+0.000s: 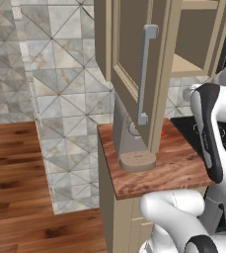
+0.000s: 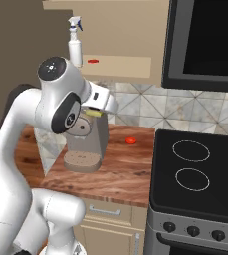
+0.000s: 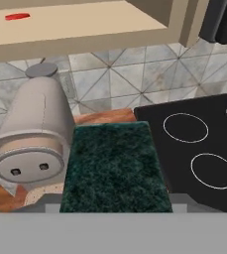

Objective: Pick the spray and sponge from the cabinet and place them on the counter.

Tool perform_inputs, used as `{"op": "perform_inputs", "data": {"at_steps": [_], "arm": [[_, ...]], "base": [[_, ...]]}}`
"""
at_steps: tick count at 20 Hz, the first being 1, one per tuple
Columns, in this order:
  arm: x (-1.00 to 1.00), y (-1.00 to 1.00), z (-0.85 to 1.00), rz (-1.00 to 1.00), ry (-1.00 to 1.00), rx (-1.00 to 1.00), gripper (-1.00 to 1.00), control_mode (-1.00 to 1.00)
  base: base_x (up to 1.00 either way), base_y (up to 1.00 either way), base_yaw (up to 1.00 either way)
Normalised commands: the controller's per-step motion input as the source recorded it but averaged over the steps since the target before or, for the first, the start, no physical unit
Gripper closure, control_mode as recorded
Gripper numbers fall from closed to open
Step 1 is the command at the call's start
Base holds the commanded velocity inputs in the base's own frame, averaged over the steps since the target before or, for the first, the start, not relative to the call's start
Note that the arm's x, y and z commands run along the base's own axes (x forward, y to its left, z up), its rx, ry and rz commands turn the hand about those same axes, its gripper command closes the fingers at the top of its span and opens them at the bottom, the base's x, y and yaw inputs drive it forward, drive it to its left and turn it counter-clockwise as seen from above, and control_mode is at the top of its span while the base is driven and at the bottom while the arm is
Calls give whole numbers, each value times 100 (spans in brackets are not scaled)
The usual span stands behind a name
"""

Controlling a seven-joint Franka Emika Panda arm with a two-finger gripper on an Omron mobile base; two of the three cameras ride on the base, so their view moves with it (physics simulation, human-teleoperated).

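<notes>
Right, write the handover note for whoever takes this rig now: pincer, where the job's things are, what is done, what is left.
Pincer: shut on the sponge, dark green face toward the hand camera, held in the air above the counter, in front of the coffee machine.
Spray: upright on the shelf of the open cabinet, near a small red thing.
A second small red thing lies on the counter beside the stovetop.
Done: cabinet door open, sponge out.
Left: set the sponge on the counter, then fetch the spray and set it down too.
</notes>
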Motion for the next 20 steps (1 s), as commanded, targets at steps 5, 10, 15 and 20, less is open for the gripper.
{"op": "perform_inputs", "data": {"at_steps": [5,10,15,20], "arm": [[-63,4,-22,7,4,0,100,-100],[-54,8,-26,7,5,0,100,-100],[-14,7,-26,4,4,0,100,-100],[1,3,-25,1,1,0,100,-100]], "base": [[0,0,0],[0,0,0],[0,0,0],[0,0,0]]}}
